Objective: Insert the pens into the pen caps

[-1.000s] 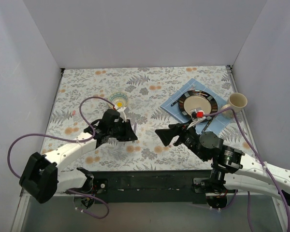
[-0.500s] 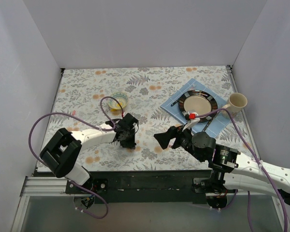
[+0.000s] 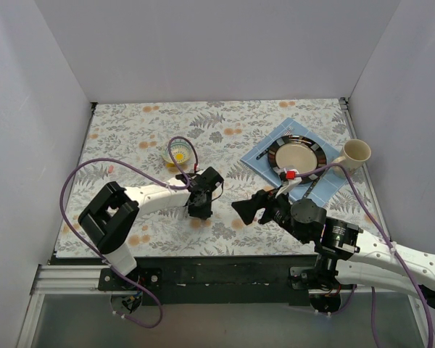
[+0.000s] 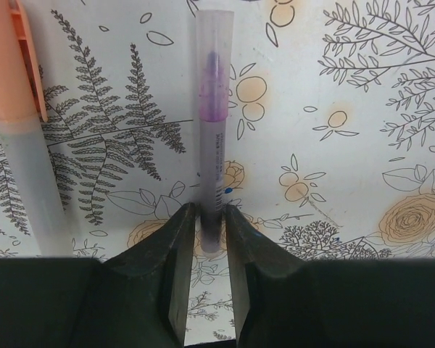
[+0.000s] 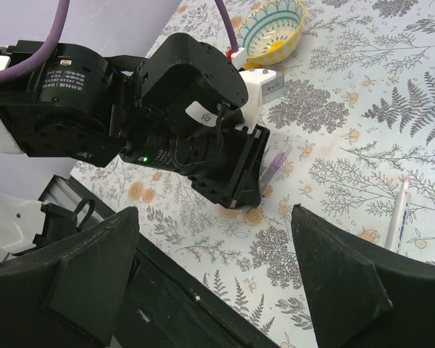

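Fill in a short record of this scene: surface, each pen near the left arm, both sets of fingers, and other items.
surface: floral tablecloth
purple pen: lying on the tablecloth, near end between the left fingers
capped pen: orange cap, pale barrel, lying beside the purple pen
left fingers: flank the pen's end; grip unclear
right fingers: wide apart, empty
other items: bowl, plate, cup

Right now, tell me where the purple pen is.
The purple pen lies on the floral tablecloth, its near end between the left gripper's fingers; in the left wrist view an orange-capped pen lies beside it, to its left.
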You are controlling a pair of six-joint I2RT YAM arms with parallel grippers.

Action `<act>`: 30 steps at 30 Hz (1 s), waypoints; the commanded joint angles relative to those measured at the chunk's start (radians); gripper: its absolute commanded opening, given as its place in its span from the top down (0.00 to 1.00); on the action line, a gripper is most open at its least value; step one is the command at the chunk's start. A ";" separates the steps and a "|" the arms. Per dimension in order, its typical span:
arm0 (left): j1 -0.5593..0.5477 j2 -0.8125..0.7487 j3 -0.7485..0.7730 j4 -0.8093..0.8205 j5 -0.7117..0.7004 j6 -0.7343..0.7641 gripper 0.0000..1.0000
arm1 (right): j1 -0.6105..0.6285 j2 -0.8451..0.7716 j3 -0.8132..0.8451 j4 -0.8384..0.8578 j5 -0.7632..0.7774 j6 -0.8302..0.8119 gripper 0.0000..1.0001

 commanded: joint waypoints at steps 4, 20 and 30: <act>0.000 0.041 0.002 -0.065 -0.082 0.010 0.76 | 0.000 -0.011 -0.003 0.034 0.008 0.005 0.09; 0.065 -0.162 0.265 -0.053 -0.181 0.094 0.55 | 0.000 -0.020 -0.026 0.047 -0.004 -0.005 0.09; 0.660 -0.240 0.262 0.039 -0.068 0.266 0.49 | -0.001 -0.094 -0.066 0.093 -0.038 -0.037 0.09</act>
